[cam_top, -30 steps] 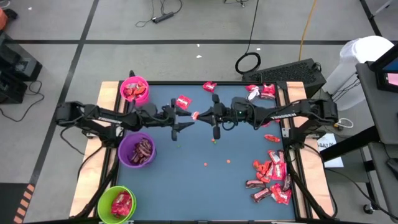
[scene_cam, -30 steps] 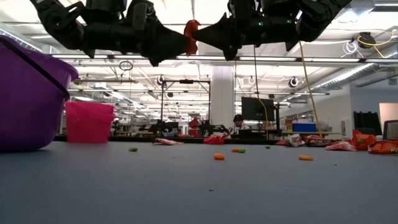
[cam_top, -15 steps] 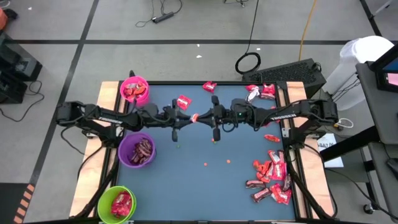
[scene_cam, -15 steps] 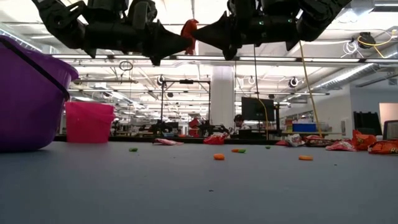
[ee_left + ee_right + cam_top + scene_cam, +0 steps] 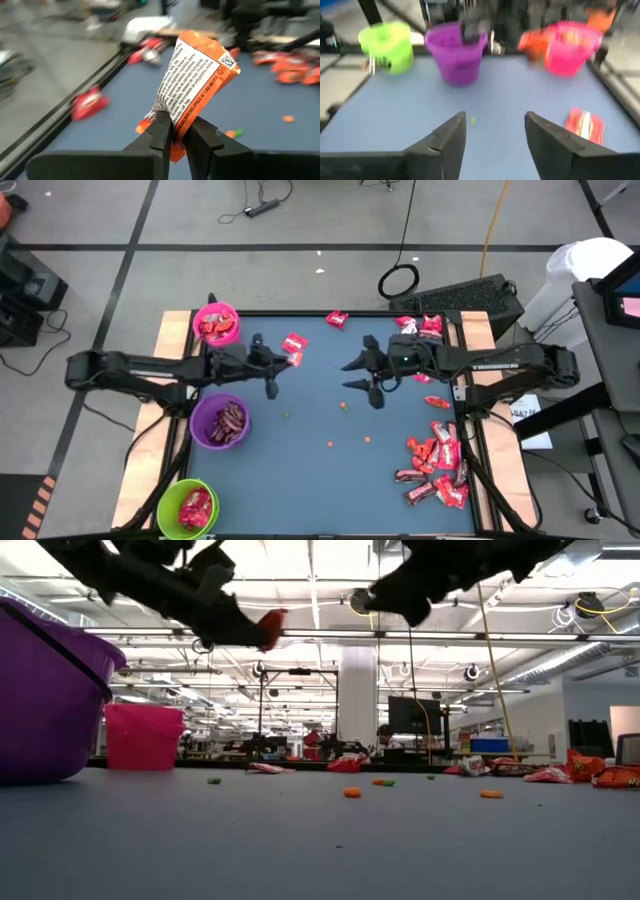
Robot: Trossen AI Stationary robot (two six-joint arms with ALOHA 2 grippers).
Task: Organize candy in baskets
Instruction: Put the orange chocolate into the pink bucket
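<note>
**High view: left claw grips an orange candy wrapper above the table**

High view shows one candy piece (image 5: 294, 359) pinched at the tip of the left gripper (image 5: 287, 360), held in the air over the blue table (image 5: 300, 480) near its back half. The left wrist view gives the clearest look: an orange wrapper (image 5: 192, 90) with a white panel of dark printed text stands up from between the two dark fingers (image 5: 161, 131), which are clenched on its lower edge, so most of the wrapper sticks out beyond the tips. In the low view the same piece (image 5: 270, 628) shows as a red-orange spot at the end of the left gripper (image 5: 262, 632), well above the tabletop.

Just beside the held piece, a red candy (image 5: 293, 341) lies flat on the table, a little farther back. Another red piece (image 5: 336, 319) lies near the back edge.

The pink basket (image 5: 216, 325) stands at the back left corner with red candy inside. The purple basket (image 5: 222, 422) stands nearer the front along the left edge and holds dark brown pieces. The green basket (image 5: 190, 508) is at the front left corner with red candy in it. The held piece is nearer to the pink basket than to the other two, but apart from it.

The right gripper (image 5: 360, 375) hangs over the middle of the table, apart from the left one, with its fingers (image 5: 451, 142) spread wide and nothing between them.

A large heap of candy (image 5: 437, 465) lies at the front right of the table, and a smaller cluster (image 5: 418, 327) at the back right. A few tiny orange and green specks (image 5: 345, 406) are scattered on the middle of the table.
</note>
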